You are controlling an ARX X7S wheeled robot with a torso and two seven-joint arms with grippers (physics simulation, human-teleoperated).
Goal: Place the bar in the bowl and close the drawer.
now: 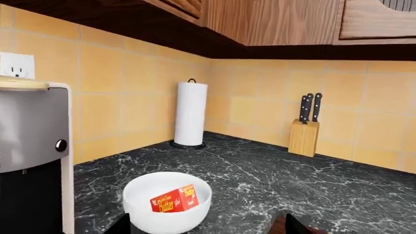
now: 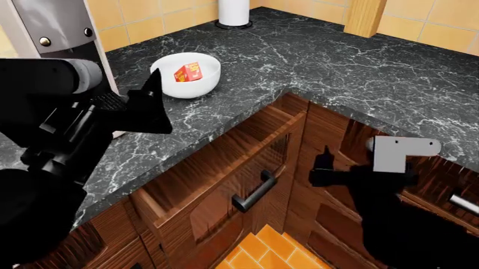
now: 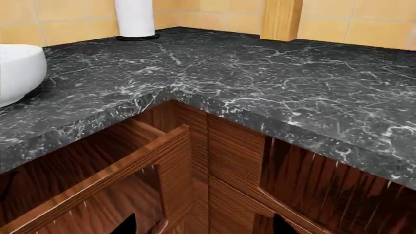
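Black marble countertop (white-veined), bowl, paper-towel roll, knife block, coffee machine on it

Bar: red and yellow wrapper, lying inside bowl. Left wrist view: yellow lettering on red face, largest word reads "Butter"; smaller lines above and beside it too small to read. Red end panel carries yellow lettering, illegible. Head view: same bar at roughly 11 o'clock from drawer handle, lettering only yellow flecks, unreadable. Right wrist view: no text in sight. No other label, brand, number or sign legible anywhere.
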